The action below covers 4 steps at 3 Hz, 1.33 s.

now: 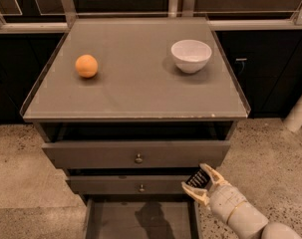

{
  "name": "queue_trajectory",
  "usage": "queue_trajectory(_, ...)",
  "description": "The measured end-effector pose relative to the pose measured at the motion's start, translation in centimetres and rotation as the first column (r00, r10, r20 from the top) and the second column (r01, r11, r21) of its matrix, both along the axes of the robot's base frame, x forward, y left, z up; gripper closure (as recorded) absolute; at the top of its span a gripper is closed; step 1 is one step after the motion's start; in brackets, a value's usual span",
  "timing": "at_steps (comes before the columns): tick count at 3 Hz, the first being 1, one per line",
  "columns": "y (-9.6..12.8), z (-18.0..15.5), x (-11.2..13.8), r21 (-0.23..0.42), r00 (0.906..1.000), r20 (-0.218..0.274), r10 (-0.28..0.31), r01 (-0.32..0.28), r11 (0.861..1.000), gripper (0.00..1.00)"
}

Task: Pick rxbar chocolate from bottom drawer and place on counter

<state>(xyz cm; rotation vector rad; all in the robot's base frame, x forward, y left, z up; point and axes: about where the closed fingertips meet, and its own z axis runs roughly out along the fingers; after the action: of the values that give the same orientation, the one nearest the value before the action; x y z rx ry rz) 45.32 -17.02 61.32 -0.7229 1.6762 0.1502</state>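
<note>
Camera view: gripper [194, 178] low right, over right edge of open bottom drawer [115, 221], fingers clamped on rxbar chocolate [196, 179]. Bar mostly buried between fingers, tilted, long axis kinda up-right, ends hard to make out. Drawer and arm [240, 215] cut off at bottom.

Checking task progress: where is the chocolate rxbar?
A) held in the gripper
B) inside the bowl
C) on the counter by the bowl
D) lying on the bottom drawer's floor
A: the rxbar chocolate sits clamped between the fingers of the gripper, above the right edge of the bottom drawer, below the counter.
</note>
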Motion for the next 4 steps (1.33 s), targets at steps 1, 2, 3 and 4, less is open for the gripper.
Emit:
queue_trajectory(1,-0.1,4.0,0.5,-0.035,0.9979,0.041,0.05,-0.049,0.998,1.0)
queue_trajectory(2,0.9,11.8,1.5,-0.127,0.9844,0.095,0.148,-0.136,0.983,1.0)
queue_trajectory(3,1.7,18.4,2.7,-0.203,0.9671,0.13,0.218,-0.19,0.961,1.0)
queue_trajectory(4,2.5,23.2,3.7,-0.259,0.9486,0.163,0.271,-0.224,0.94,1.0)
